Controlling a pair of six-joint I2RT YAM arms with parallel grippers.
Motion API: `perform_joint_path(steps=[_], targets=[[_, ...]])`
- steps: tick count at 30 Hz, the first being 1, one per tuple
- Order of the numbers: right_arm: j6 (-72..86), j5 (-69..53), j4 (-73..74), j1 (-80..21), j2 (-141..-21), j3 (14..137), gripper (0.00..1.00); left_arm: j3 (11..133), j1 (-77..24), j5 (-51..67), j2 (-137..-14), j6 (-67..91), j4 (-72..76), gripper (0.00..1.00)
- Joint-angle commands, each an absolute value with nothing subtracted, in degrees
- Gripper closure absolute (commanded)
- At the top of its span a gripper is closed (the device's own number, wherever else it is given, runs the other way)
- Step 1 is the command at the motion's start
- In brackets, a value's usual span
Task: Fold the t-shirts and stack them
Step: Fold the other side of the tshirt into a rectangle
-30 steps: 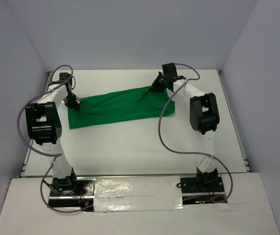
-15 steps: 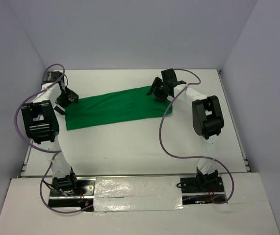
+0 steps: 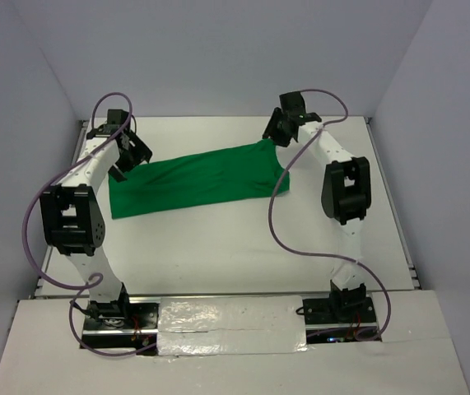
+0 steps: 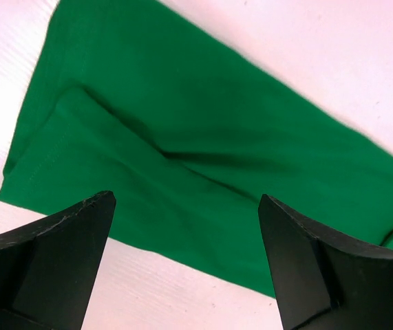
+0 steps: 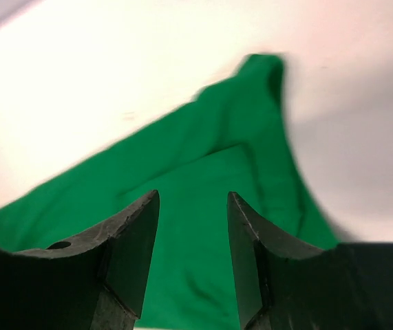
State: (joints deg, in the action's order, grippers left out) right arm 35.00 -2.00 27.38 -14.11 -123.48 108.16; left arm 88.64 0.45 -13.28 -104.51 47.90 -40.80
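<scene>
Partway through the folding, by the look of it, with the green t-shirt (image 3: pixel 193 177) laid out as one long narrow band across the far part of the table (image 3: pixel 218 239). Slants from nearer on the left to farther on the right, sleeves apparently tucked in (a stitched hem and a soft crease show in the left wrist view). No stacking to speak of yet, with only this one garment in view.

Hovering over the band's left end with the left gripper (image 4: pixel 186 201), jaws spread wide and holding nothing. Poised just by the band's far right corner with the right gripper (image 5: pixel 193 196), fingers partly apart, no cloth pinched between them, green fabric showing through the gap.

Next, most likely: bring one short end over onto the other to halve the length. Calls for coming down onto that end's edge, pinching through every layer at once, lifting just clear, and carrying across evenly so as not to drag the bottom layer or skew the edges.
</scene>
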Motion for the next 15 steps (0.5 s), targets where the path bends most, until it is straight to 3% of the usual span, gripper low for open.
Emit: perform_joint_path(steps=[1, 5, 15], targets=[[32.17, 1.05, 37.34, -13.54, -130.24, 116.17, 0.48, 87.80, 0.35, -12.39, -104.85, 46.67, -40.87, 0.01], [31.82, 0.53, 40.08, -13.54, -135.78, 123.04, 0.48, 88.06, 0.44, -12.39, -105.90, 46.50, -41.22, 0.00], [32.43, -2.99, 37.18, -13.80, -137.37, 118.65, 0.49, 89.03, 0.35, -11.86, -107.75, 46.93, -41.75, 0.01]])
